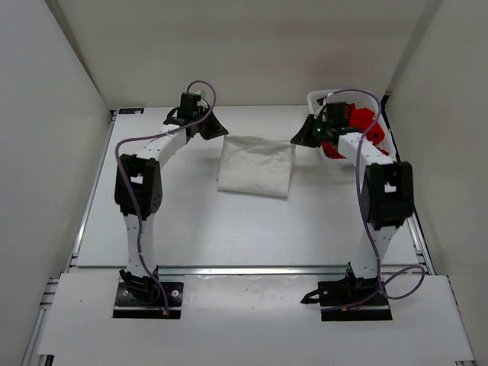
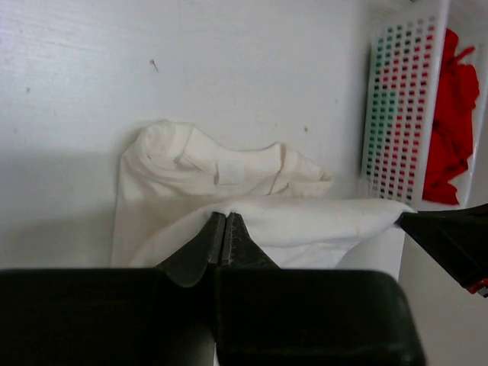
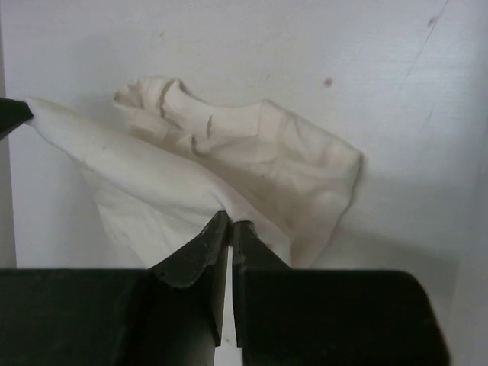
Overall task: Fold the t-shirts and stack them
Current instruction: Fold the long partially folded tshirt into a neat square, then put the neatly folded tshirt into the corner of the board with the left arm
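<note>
The white t-shirt (image 1: 255, 168) lies partly folded in the middle of the table, its far edge lifted and stretched between both grippers. My left gripper (image 1: 217, 131) is shut on the far left corner of that edge (image 2: 225, 216). My right gripper (image 1: 301, 138) is shut on the far right corner (image 3: 231, 221). In both wrist views the cloth (image 2: 229, 171) (image 3: 252, 149) sags to the table beyond the fingertips. The red t-shirt (image 1: 358, 120) (image 2: 450, 114) sits in the basket. Green cloth (image 2: 385, 114) shows through the basket's mesh.
The white mesh basket (image 1: 385, 130) (image 2: 404, 164) stands at the back right, just behind my right wrist. White walls enclose the table on the left, the back and the right. The right fingertip (image 2: 450, 236) shows in the left wrist view.
</note>
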